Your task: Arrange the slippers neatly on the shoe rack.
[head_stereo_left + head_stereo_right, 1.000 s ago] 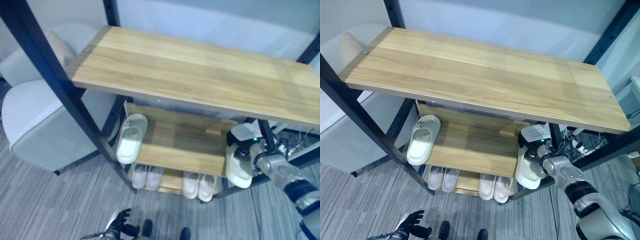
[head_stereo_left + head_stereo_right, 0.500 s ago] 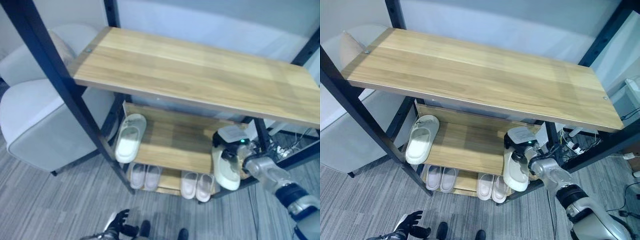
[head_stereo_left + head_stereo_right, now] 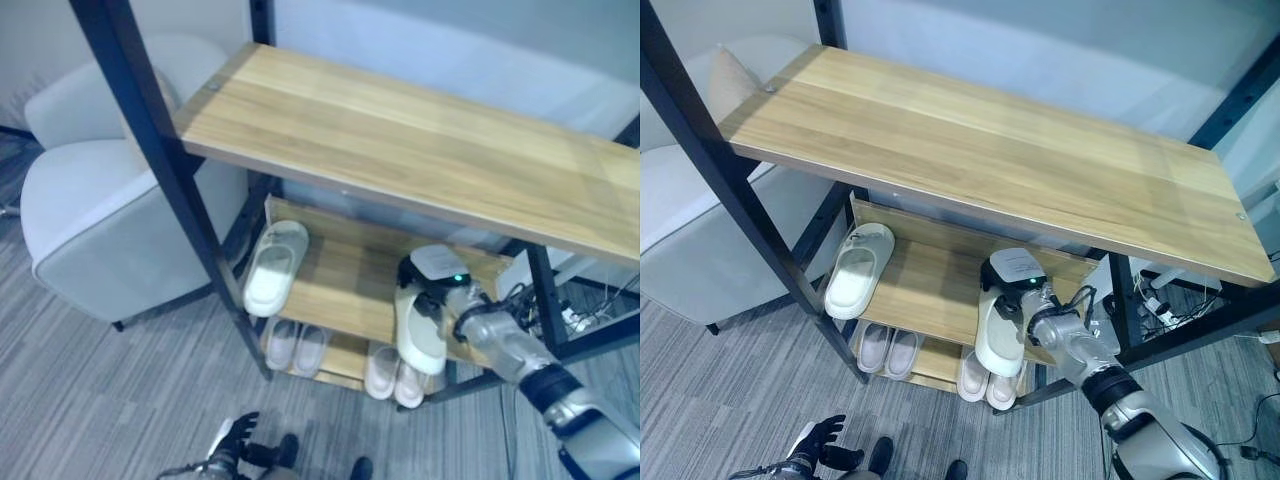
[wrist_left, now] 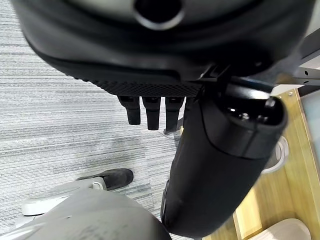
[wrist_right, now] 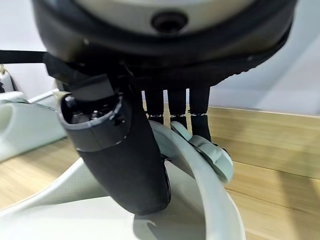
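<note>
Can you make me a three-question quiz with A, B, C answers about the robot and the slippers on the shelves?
1. Where is the slipper that the right hand holds?
A. At the right front edge of the middle shelf
B. On the top shelf
C. On the armchair

2. How many slippers stand on the bottom shelf?
A. One
B. Four
C. Six

3. What is the left hand doing?
A. Gripping a slipper
B. Pushing the rack
C. Hanging open and empty, low over the carpet

Answers:
1. A, the slipper sits at that shelf's right front edge, overhanging it.
2. B, two pairs show side by side.
3. C, its wrist view shows straight fingers with nothing in them.
</note>
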Controlling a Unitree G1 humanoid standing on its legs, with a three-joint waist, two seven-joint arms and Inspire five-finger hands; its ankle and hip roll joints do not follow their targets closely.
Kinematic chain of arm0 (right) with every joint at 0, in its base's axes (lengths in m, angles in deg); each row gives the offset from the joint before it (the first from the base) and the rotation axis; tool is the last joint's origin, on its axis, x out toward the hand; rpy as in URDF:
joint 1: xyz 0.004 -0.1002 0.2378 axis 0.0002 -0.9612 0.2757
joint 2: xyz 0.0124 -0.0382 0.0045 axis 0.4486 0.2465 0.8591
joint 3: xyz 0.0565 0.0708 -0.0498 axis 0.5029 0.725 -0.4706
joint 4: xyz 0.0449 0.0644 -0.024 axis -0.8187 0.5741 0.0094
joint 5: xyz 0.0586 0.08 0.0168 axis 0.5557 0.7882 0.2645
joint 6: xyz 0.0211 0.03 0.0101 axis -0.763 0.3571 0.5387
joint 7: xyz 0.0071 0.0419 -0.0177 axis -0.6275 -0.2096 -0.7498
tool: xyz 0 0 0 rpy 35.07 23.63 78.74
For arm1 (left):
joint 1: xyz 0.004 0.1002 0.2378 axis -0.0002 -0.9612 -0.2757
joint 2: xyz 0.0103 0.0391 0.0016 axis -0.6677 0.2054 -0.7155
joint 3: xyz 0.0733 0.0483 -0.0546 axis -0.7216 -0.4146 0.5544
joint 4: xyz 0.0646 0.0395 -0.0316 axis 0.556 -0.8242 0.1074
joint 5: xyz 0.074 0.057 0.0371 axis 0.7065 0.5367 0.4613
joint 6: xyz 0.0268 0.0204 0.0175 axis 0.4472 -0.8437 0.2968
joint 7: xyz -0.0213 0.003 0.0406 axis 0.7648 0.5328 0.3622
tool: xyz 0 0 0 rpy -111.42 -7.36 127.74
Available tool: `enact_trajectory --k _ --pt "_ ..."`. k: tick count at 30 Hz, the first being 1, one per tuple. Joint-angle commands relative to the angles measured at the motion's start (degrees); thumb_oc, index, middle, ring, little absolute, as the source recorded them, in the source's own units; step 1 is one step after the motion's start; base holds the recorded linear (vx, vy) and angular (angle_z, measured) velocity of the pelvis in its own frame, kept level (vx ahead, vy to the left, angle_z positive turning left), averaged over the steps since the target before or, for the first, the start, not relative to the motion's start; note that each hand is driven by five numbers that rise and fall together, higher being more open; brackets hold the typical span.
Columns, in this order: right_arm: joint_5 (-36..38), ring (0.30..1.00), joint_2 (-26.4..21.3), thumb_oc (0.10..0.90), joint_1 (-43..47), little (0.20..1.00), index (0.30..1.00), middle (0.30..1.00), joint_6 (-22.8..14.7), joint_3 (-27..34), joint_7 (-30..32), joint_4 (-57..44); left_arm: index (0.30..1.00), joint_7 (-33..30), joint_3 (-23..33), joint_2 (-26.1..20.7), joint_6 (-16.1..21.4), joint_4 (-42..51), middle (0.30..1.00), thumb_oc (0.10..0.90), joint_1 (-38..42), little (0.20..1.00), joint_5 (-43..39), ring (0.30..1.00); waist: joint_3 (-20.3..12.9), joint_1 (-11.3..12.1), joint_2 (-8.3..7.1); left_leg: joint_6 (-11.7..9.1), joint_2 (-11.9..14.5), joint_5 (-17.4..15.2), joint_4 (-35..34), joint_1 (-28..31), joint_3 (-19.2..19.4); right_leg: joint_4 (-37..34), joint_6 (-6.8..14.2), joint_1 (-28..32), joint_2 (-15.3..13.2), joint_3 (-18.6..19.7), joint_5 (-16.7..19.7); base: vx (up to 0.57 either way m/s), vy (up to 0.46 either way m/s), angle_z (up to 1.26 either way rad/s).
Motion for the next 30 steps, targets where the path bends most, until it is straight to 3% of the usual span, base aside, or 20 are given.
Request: enact_trajectory --k 1,14,15,16,17,30 --pt "3.04 0.3 1.17 0.4 11.05 0.3 0.3 0.3 0.52 3.42 6.37 -0.45 0.9 -1.35 -5.07 2.04 0.89 -1.62 0.9 0.8 -0.63 0.9 0.26 0.9 -0.66 3.02 0.21 -2.02 1.1 -4.95 -0.41 3.15 2.84 0.84 3.24 0.75 -1.04 1.59 -2.45 -0.02 -0.003 0.09" --pt "5.71 0.3 5.18 0.4 19.63 0.3 0.3 0.3 1.9 2.89 10.7 4.73 0.9 -2.86 -6.57 1.51 0.99 -1.55 0.9 0.8 1.36 0.9 -0.94 0.9 0.88 6.27 -0.61 -2.16 0.59 -3.91 -0.39 1.01 0.57 1.25 3.21 -0.09 -1.5 -1.11 -2.42 0.0 0.004 0.16" --pt "6.06 0.413 5.62 0.475 20.42 0.413 0.413 0.413 2.12 2.73 11.05 5.94 0.9 -2.99 -6.77 1.47 1.01 -1.49 0.9 0.8 1.48 0.9 -1.03 0.9 0.98 6.58 -0.67 -2.16 0.49 -3.85 -0.38 0.85 0.36 1.28 3.22 -0.16 -1.6 -1.4 -2.4 0.0 0.005 0.15" --pt "6.08 0.413 5.66 0.475 20.52 0.413 0.413 0.413 2.08 2.69 11.12 6.07 0.9 -2.99 -6.75 1.47 1.0 -1.49 0.9 0.8 1.5 0.9 -1.04 0.9 0.99 6.55 -0.67 -2.16 0.48 -3.84 -0.38 0.83 0.34 1.29 3.23 -0.17 -1.61 -1.42 -2.4 0.0 0.004 0.12" --pt "6.11 0.9 5.82 0.8 21.22 0.9 0.9 0.9 2.31 2.37 11.25 6.98 0.9 -3.11 -6.95 1.44 1.07 -1.4 0.9 0.8 1.64 0.9 -1.21 0.9 1.12 6.72 -0.73 -2.16 0.45 -3.79 -0.34 0.7 0.24 1.33 3.21 -0.23 -1.63 -1.52 -2.39 0.0 0.003 0.08" --pt "5.52 0.9 6.63 0.8 21.04 0.9 0.9 0.9 2.16 0.45 9.56 6.2 0.9 -3.41 -7.06 2.22 0.85 -1.21 0.9 0.8 1.15 0.9 -1.7 0.9 0.73 5.69 0.07 -2.09 0.27 -3.98 -0.38 0.91 0.63 1.54 3.04 -0.47 -1.89 -1.05 -2.33 0.0 0.004 0.01"
